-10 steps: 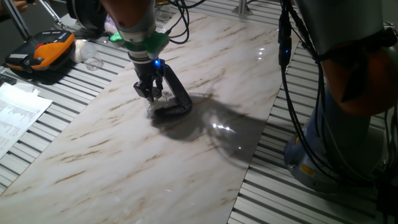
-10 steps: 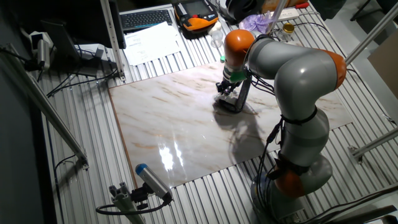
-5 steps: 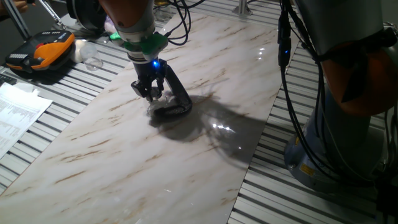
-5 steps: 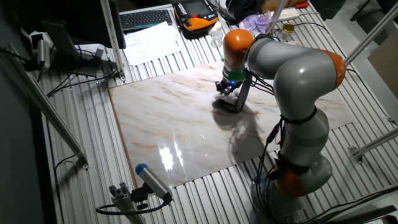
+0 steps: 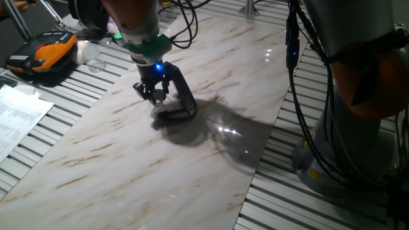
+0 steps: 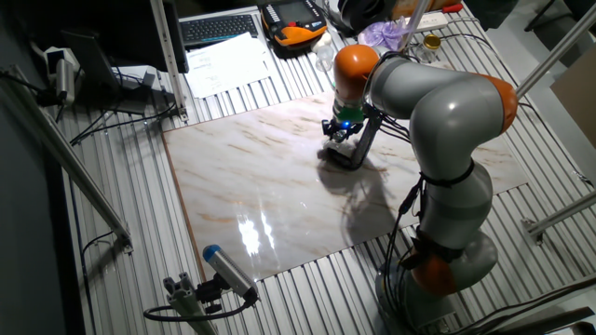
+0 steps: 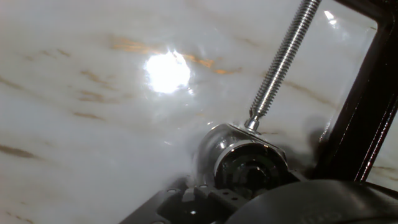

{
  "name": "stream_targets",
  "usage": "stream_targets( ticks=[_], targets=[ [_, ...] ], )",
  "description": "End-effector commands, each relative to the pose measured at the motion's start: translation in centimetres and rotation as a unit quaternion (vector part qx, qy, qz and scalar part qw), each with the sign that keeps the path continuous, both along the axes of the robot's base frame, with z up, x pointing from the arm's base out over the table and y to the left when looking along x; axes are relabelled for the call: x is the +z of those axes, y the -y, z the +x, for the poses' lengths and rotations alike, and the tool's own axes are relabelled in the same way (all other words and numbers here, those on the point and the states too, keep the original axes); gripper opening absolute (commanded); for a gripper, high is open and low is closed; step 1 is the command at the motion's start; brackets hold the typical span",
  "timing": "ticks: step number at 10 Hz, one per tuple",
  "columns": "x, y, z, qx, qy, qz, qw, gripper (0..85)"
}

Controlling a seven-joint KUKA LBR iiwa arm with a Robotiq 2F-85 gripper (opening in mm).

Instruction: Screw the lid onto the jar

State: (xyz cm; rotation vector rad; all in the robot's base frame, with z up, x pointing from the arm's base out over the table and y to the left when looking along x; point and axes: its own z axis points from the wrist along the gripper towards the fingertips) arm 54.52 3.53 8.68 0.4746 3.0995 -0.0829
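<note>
My gripper (image 5: 154,95) (image 6: 339,131) points straight down over the foot of a black C-clamp (image 5: 183,103) (image 6: 358,147). The small clear jar (image 5: 157,110) stands under it, pinned by the clamp's threaded screw (image 7: 283,62). In the hand view the shiny silvery lid (image 7: 245,163) sits on the jar's mouth, right at my fingers (image 7: 186,198), which show only as dark blurred shapes on either side of it. The jaws stand close around the lid; the contact itself is partly hidden.
The clamp rests on a marble slab (image 5: 160,172) laid over a slatted table. An orange and black case (image 5: 41,52), another clear glass vessel (image 5: 96,62) and papers (image 5: 16,112) lie to the left. The arm's base (image 5: 358,128) stands at the right.
The wrist has turned a little about its own axis, shifting its blue light leftward, but the hand has stayed in place. Clamp and jar have not moved.
</note>
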Motion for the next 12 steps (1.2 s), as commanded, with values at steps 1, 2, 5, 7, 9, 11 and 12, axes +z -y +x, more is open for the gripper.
stream_targets(
  ticks=[1,2,5,7,9,11,12],
  targets=[
    [-0.05,-0.04,0.01,-0.006,0.0,0.001,1.0,34.0],
    [-0.08,-0.05,0.02,-0.009,0.001,0.001,1.0,34.0],
    [-0.09,-0.09,0.02,-0.041,0.002,0.005,0.9991,34.0],
    [-0.15,-0.13,0.04,-0.068,0.004,0.002,0.9977,34.0],
    [-0.14,-0.11,0.06,-0.078,0.013,-0.001,0.9969,68.0],
    [-0.13,-0.15,0.07,-0.071,0.014,-0.006,0.9974,85.0],
    [-0.01,-0.12,0.07,-0.072,0.014,-0.004,0.9973,85.0]
  ],
)
